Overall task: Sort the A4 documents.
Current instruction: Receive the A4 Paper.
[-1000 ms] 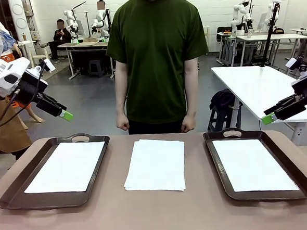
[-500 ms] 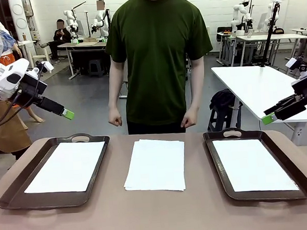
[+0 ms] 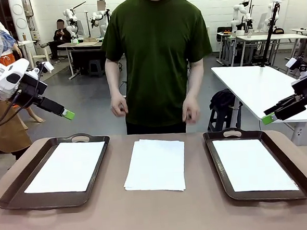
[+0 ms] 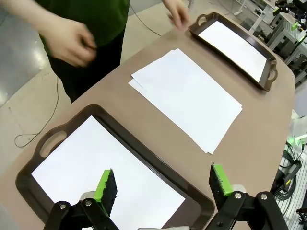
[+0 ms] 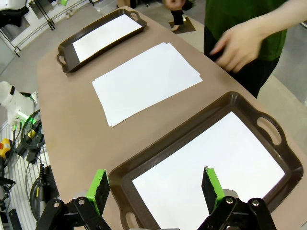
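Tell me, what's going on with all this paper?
Nobody is holding any paper right now. A pile of white sheets lies on the table between the left tray and the right tray, and each tray has a sheet in it. The person stands at the far side with both hands in the air, touching nothing. The robot's left tool and right tool hang open, one near each tray.

Matt white paper A4 documents [image 3: 155,164]; glossy brown trays [image 3: 44,200]; smooth matt tabletop [image 3: 159,214]
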Action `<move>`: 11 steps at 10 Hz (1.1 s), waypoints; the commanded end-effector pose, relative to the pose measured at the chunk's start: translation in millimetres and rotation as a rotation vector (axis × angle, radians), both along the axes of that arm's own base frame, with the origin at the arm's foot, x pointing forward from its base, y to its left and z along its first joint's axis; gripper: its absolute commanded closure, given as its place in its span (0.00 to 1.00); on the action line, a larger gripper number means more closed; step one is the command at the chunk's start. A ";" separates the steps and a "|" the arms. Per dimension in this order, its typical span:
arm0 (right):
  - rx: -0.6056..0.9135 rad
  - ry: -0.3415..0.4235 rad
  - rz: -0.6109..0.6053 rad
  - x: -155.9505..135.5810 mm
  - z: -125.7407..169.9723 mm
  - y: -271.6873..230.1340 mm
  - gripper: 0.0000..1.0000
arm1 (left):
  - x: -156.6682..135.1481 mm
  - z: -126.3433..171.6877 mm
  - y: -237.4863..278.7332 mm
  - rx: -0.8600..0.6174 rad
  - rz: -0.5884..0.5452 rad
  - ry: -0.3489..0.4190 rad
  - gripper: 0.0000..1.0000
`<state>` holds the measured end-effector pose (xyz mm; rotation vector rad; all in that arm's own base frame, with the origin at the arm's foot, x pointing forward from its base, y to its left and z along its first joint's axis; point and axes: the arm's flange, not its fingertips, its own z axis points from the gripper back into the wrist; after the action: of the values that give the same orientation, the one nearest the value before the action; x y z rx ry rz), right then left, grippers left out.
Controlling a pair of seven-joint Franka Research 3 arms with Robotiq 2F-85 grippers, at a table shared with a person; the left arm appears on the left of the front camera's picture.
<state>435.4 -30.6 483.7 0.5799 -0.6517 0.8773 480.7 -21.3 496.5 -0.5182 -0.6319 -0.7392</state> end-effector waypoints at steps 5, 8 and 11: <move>-0.006 -0.008 -0.003 0.2 -1.4 0.7 0.00 | 0.4 -0.2 -0.1 0.007 0.008 -0.008 0.00; -0.006 -0.008 -0.003 0.2 -1.4 0.7 0.00 | 0.4 -0.2 -0.1 0.007 0.008 -0.008 0.00; -0.006 -0.008 -0.003 0.2 -1.4 0.7 0.00 | 0.4 -0.2 -0.1 0.007 0.008 -0.008 0.00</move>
<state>435.4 -30.6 483.7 0.5799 -0.6517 0.8773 480.8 -21.2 496.6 -0.5167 -0.6330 -0.7385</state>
